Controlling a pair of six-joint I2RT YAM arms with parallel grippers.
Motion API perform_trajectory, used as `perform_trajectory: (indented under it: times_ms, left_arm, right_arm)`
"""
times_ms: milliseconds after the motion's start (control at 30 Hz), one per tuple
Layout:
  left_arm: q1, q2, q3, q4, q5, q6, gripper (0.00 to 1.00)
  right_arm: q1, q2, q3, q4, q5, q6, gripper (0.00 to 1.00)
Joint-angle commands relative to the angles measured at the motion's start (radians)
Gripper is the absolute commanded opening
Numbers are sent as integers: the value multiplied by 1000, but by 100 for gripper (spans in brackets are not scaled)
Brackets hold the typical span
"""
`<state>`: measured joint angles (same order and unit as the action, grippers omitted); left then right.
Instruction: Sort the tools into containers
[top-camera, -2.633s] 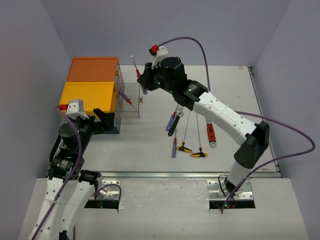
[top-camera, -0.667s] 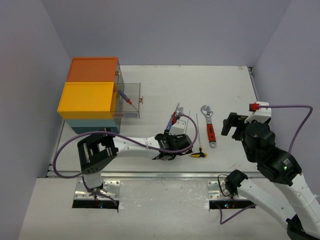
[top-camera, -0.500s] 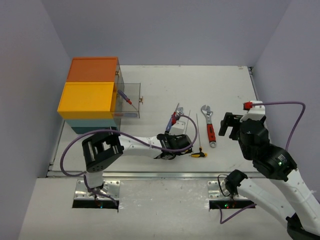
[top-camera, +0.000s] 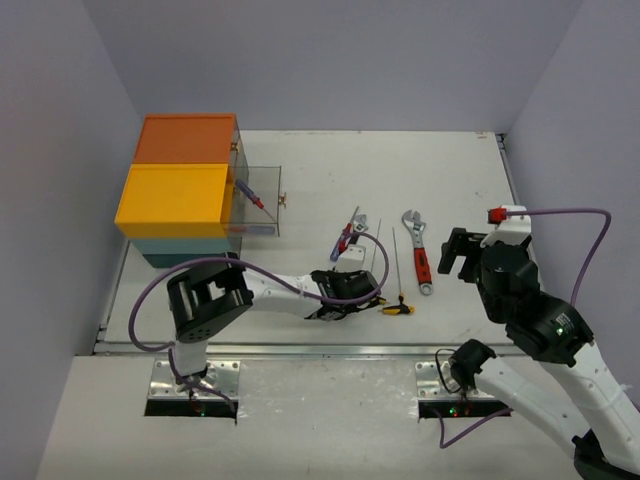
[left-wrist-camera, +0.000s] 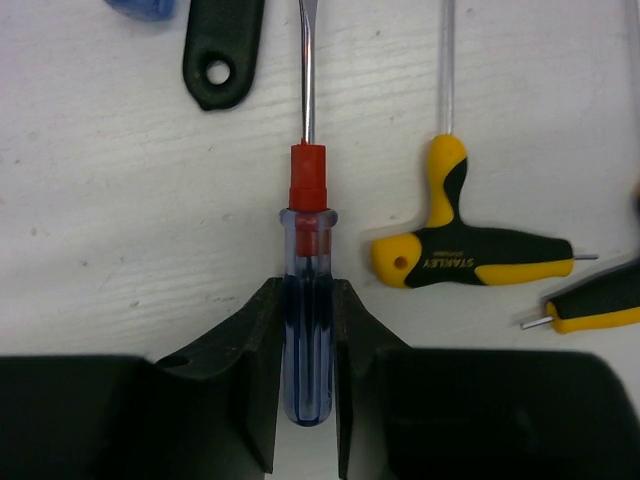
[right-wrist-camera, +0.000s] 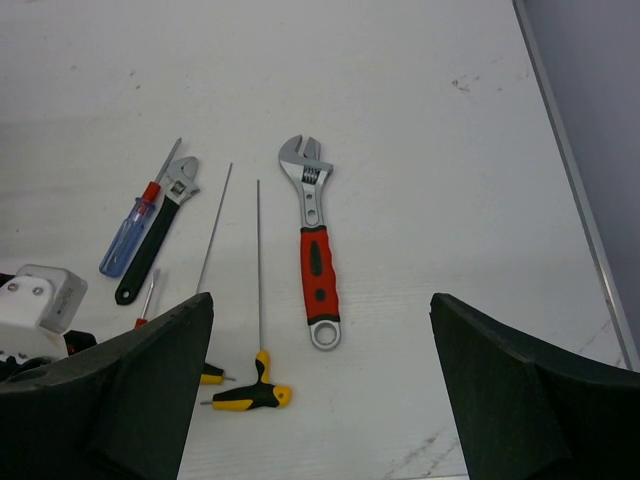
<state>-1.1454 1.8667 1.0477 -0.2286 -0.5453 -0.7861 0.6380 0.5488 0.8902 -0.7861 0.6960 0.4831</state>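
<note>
While the right gripper (right-wrist-camera: 320, 300) hangs spread wide and empty, off to the right of the tools, the left gripper (left-wrist-camera: 307, 295) is pinching the screwdriver (left-wrist-camera: 307, 225) low on its clear blue handle, with a finger (left-wrist-camera: 250, 380) pressed to each side. It lies among the loose tools on the table (left-wrist-camera: 120, 200), well apart from the containers (top-camera: 172, 197), whose clear drawer (top-camera: 258, 205) stands pulled out. I judge the screwdriver light and rigid. Its smooth plastic handle is likely slippery, though, and the long steel shaft puts weight out in front, so a hold nearer the red collar would probably tip less. Whether it rests on the table or is just clear of it, I cannot tell from this close view. Just to its right lies a yellow-and-black hex key (left-wrist-camera: 470, 262) with STANLEY printed on its grip; no other writing is legible.
</note>
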Motion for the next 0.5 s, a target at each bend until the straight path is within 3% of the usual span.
perform_trajectory:
  times_ms: [0,167,300,467]
  left_arm:
    - [-20,-122,-10,-58,-9,22,0]
    - [-50,-301,49,-55,-10,135,0]
    - [-43,-474,48,9,-121,180,0]
    - [-10,-554,159,-32,-281,197,0]
  right_arm:
    - [2,-18,-2,53,22,23,88]
    - [1,-28,-7,63,26,24,88]
    - [0,-30,-9,82,9,17,87]
    - [2,-18,-7,80,-9,12,87]
